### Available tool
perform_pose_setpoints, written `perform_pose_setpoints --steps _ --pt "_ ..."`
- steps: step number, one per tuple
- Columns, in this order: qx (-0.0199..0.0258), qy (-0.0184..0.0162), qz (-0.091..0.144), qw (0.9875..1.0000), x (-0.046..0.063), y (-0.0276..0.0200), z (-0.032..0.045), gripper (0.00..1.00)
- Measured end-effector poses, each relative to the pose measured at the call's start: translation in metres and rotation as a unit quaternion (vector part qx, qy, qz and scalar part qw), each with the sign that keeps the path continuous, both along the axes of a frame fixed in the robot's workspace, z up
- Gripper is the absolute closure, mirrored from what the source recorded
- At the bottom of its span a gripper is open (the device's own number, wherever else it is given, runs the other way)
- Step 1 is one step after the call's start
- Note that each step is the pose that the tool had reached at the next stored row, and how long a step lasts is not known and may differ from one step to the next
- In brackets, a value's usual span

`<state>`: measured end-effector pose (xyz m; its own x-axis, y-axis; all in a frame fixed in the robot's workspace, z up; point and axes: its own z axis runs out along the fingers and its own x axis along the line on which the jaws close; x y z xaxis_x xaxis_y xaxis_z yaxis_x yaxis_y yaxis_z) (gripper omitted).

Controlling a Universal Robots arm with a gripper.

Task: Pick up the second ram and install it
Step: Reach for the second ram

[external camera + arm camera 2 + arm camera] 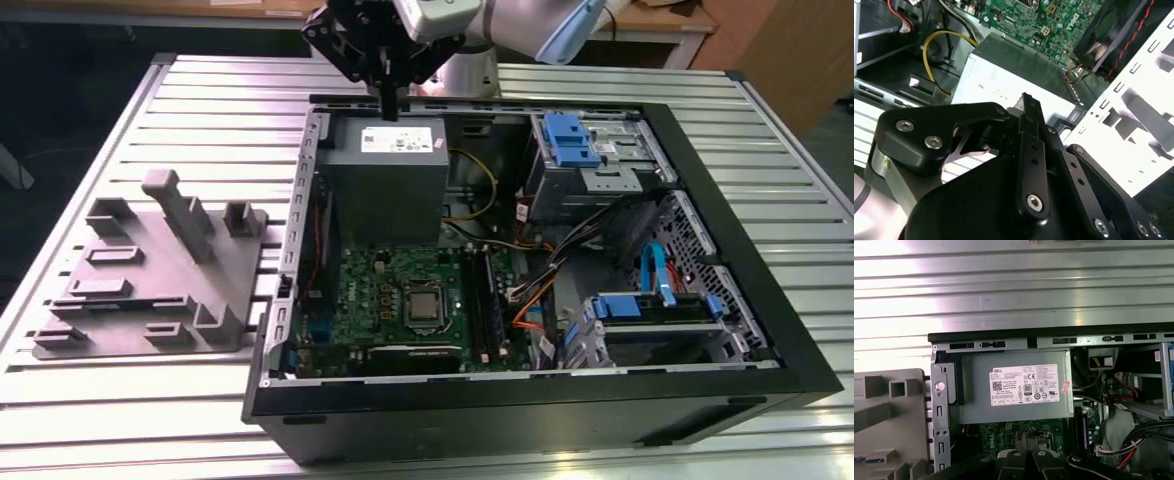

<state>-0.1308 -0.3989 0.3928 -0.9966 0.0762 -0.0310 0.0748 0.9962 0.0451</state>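
Note:
My gripper hangs above the far end of the open computer case, over the grey power supply. Its black fingers stand pressed together, and I see nothing between them. In the first wrist view the gripper points down at the power supply. A thin bluish strip lies in a slot of the grey fixture. I cannot tell whether that strip is the second ram. The motherboard's long black slot strips run along the side of the board nearer the exterior view's right.
The black case lies open on a slatted aluminium table. The grey fixture stands on the table at the exterior view's left. Blue drive bays, cables and a yellow wire crowd the case's other half.

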Motion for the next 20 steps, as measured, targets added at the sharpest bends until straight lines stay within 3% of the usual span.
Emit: perform_pose_setpoints --steps 6,20 --pt "-0.0002 0.0001 0.000 1.0000 -0.007 0.0000 -0.0022 0.90" --pt "-0.0002 -0.0002 0.000 1.0000 -0.039 0.0000 -0.0037 0.90"
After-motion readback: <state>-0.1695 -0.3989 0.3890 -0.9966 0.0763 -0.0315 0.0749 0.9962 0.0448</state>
